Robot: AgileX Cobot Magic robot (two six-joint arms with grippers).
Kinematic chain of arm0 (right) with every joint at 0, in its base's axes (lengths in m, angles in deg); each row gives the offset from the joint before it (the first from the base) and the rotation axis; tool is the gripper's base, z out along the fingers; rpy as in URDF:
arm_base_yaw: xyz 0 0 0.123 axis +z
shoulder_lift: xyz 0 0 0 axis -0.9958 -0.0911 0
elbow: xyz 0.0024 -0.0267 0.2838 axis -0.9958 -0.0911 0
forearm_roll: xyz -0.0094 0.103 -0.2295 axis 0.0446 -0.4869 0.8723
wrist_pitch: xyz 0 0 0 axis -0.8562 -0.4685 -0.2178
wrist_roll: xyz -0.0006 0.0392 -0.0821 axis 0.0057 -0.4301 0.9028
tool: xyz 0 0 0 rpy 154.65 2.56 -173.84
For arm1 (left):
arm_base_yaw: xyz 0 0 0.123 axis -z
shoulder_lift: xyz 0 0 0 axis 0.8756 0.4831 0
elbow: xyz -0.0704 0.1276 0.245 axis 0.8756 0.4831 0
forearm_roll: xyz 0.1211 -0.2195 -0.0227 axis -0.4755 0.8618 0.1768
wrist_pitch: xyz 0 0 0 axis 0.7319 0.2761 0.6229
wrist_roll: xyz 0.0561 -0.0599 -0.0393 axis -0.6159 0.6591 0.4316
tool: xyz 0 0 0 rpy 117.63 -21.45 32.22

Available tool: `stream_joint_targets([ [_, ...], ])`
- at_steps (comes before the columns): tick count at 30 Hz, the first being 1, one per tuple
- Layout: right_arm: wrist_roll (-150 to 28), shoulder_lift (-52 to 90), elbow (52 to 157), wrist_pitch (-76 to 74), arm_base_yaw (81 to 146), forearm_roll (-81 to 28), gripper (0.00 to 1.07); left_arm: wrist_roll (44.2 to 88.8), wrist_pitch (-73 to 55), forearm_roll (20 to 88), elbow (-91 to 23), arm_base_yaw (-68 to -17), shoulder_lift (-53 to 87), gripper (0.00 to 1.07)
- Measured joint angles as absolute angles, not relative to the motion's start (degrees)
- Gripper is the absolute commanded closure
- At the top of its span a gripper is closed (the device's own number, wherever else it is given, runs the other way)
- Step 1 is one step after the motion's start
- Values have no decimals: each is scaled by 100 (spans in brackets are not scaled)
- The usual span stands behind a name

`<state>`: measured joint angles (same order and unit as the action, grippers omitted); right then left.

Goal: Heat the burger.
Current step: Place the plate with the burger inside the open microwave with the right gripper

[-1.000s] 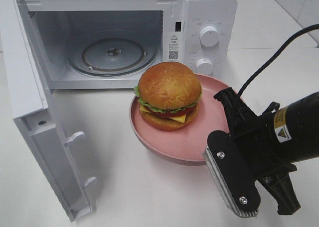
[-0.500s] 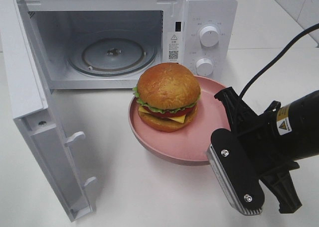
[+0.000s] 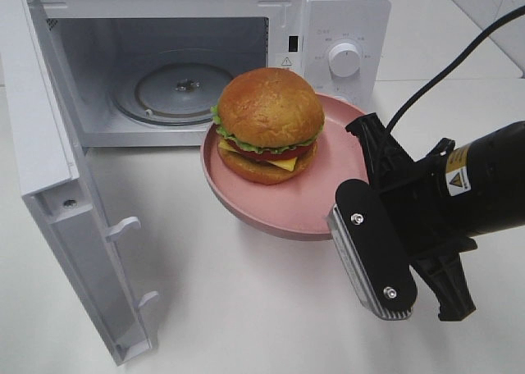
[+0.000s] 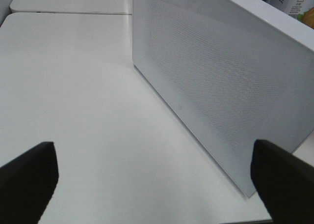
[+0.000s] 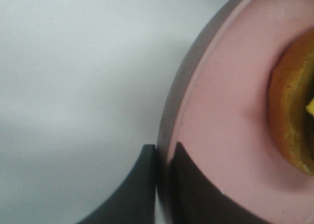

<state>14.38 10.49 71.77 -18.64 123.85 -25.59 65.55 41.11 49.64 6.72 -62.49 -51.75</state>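
The burger [image 3: 269,124], with a glossy brown bun, lettuce, tomato and cheese, sits on a pink plate [image 3: 303,206]. The plate is held off the table just in front of the open microwave [image 3: 344,21]. My right gripper [image 3: 354,195] is shut on the plate's right rim. In the right wrist view its two dark fingers [image 5: 147,184] pinch the plate [image 5: 221,101] at its edge, with the burger [image 5: 292,111] at the frame's side. My left gripper [image 4: 156,184] is open with nothing between its fingers, facing the outer side of the microwave door [image 4: 221,71].
The microwave door [image 3: 57,185] stands swung open to the left, reaching toward the table's front. A glass turntable [image 3: 184,91] lies inside the cavity. A dial [image 3: 344,60] is on the control panel. A black cable [image 3: 459,70] trails behind the right arm.
The right gripper has lifted the plate with the burger and carried it left and back, toward the microwave opening. The left gripper has not visibly changed.
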Motion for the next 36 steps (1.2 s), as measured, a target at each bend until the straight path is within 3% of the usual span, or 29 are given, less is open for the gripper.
stream_joint_targets([
  [15,933,534,7292,-1400,12597,-2301,107,6555,4111,4964,672,-6249,-5175,7],
  [36,773,-561,8432,-1348,12797,-2313,107,6555,4111,4964,672,-6249,-5175,7],
])
